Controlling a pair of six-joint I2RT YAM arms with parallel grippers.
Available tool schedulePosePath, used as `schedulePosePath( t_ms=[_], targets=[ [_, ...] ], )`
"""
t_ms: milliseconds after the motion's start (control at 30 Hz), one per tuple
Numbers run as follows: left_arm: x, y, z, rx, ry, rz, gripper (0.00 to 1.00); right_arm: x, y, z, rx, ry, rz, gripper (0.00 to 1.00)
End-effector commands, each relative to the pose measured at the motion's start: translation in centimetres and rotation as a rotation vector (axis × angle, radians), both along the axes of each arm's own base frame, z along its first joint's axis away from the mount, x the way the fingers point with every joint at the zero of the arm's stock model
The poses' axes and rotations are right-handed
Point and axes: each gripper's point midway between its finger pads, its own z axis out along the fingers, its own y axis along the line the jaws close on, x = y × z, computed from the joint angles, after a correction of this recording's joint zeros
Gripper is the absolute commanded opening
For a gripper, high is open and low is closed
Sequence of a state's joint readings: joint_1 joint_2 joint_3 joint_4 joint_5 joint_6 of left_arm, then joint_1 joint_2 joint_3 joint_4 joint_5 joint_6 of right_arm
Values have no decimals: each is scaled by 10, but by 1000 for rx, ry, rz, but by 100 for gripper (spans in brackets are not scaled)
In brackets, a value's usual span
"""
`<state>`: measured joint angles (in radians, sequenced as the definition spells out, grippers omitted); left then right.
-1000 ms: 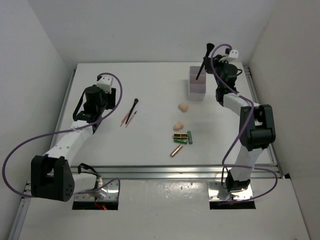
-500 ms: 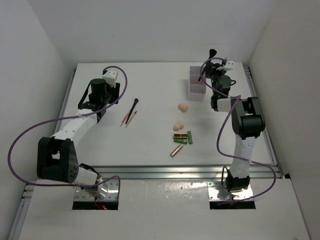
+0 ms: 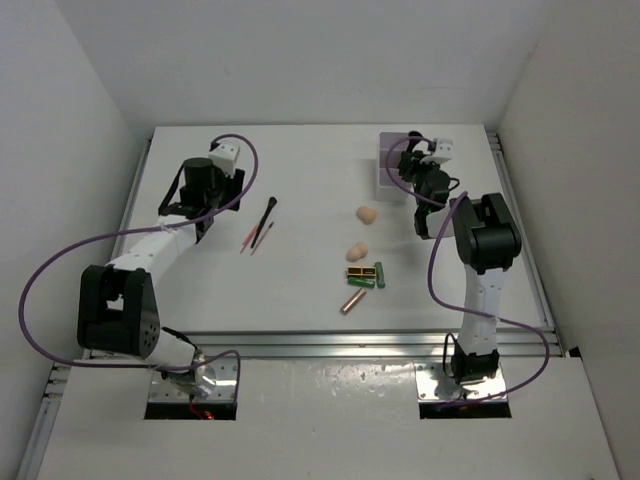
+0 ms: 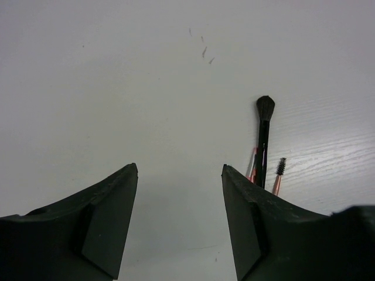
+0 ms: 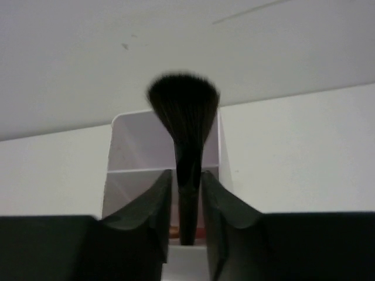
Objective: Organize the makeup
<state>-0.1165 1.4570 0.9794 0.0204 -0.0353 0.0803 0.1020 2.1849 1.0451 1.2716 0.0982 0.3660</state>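
Over the white rectangular three-compartment box [image 5: 136,146] at the far right of the bench [image 3: 300,200], the right fingers [image 5: 140,216] flank an upright fluffy black brush [image 5: 183,111]; whether they grip it I cannot tell. The left fingers [image 4: 105,222] gape, empty.

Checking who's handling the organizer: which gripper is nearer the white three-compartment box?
Right. The right gripper is at the white box, a black brush between its fingers; the left gripper sits far across the table.

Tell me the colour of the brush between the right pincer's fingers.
Black, head and handle alike; the right wrist view shows the brush best.
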Motion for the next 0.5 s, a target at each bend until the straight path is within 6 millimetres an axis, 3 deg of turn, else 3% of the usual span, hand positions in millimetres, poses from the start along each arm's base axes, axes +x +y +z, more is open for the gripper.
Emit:
schedulePosePath(
  t_ms=[0,133,233,267,300,333,367,400,433,467],
  targets=[
    [8,-8,4,13,-21,-49,65,-12,11,63,17,-193,45,32],
    [7,-21,-21,26,69,-97,70,-27,4,79,36,-205,8,62],
    [10,-32,-31,3,133,-148,71,-41,-3,73,15,-179,-38,69],
    [11,-39,-43,-2,173,-171,70,-44,-4,74,-18,-176,-51,73],
    [13,-42,-48,-9,194,-184,68,-51,-3,87,-39,-191,-67,73],
    [13,-44,-53,-5,219,-202,59,-58,-7,75,-59,-151,-94,73],
    [20,-52,-46,-9,203,-221,55,-63,-8,79,-63,-134,-99,69],
    [24,-60,-54,6,217,-244,53,-69,-3,78,-69,-98,-91,69],
    [25,-67,-56,7,223,-273,53,-77,-2,65,-80,-51,-79,68],
    [30,-82,-49,15,201,-328,53,-82,0,68,-87,-25,-65,68]
  ],
)
